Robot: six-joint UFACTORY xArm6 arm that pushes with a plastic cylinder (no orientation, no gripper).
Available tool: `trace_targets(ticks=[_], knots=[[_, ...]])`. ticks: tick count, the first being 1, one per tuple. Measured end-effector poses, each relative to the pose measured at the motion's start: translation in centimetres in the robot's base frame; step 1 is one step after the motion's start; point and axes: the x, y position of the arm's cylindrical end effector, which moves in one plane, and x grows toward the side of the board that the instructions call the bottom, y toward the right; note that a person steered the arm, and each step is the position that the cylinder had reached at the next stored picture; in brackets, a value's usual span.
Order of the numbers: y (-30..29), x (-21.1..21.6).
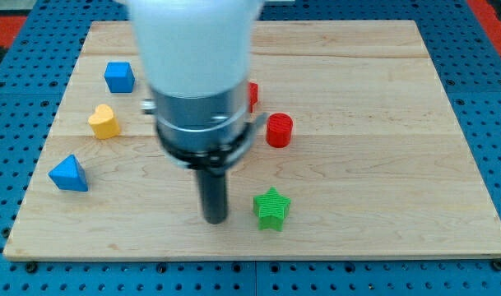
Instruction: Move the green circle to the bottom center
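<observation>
My tip (pixel 215 219) rests on the wooden board (pixel 382 164) near the bottom centre. A green star (pixel 271 208) lies just to the right of the tip, a small gap apart. No green circle shows in the view; the wide arm body covers the board's upper middle and may hide it. A red cylinder (pixel 279 130) stands above the star, to the right of the arm.
A second red block (pixel 252 94) peeks out from behind the arm's right side. A blue cube (pixel 118 76), a yellow heart (pixel 104 121) and a blue triangle (pixel 68 173) sit along the board's left side.
</observation>
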Motion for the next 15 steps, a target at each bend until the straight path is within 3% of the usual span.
trace_targets(ticks=[1,2,3,4,5,6,7,8,9,10,11,12,13,14,15], knots=[[-7.1,-6.1],[-9.8,-13.3],[-7.2,-19.9],[-4.0,-23.5],[-6.1,-25.6],[-0.3,-26.6],[9.2,-26.6],[10.6,-27.9],[17.4,-23.2],[19.6,-18.0],[20.6,-22.9],[26.4,-18.6],[26.2,-11.5],[23.3,-8.0],[23.3,-12.3]])
